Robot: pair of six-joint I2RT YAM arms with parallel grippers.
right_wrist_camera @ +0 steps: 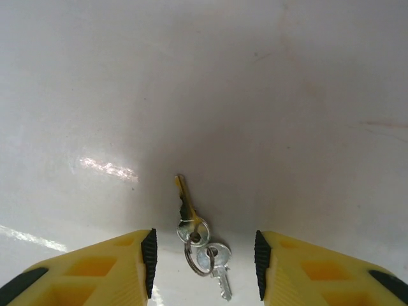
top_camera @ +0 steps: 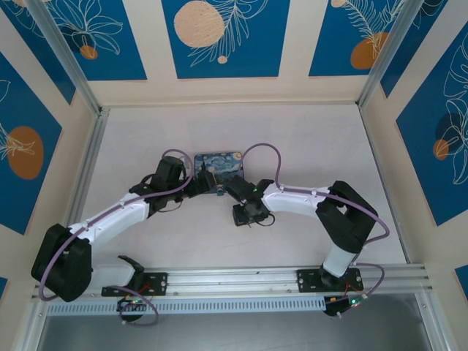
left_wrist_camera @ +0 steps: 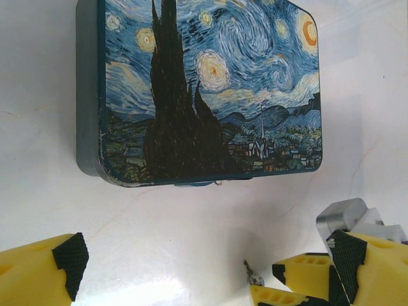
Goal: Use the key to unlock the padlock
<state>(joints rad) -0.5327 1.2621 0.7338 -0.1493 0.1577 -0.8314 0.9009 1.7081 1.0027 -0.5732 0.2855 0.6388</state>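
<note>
Two small grey keys on one ring lie flat on the white table. My right gripper is closing and straddles them, one black pad on each side, not touching. In the left wrist view one key lies just ahead of the right gripper's yellow fingertips. A small bluish piece with a silvery loop, apparently the padlock, peeks from under the near edge of the Starry-Night tin; most of it is hidden. My left gripper is open with nothing in it, a little short of the tin.
From above, the tin sits mid-table with the left gripper and right gripper close together just in front of it. Patterned walls enclose the table on three sides. A metal rail runs along the near edge.
</note>
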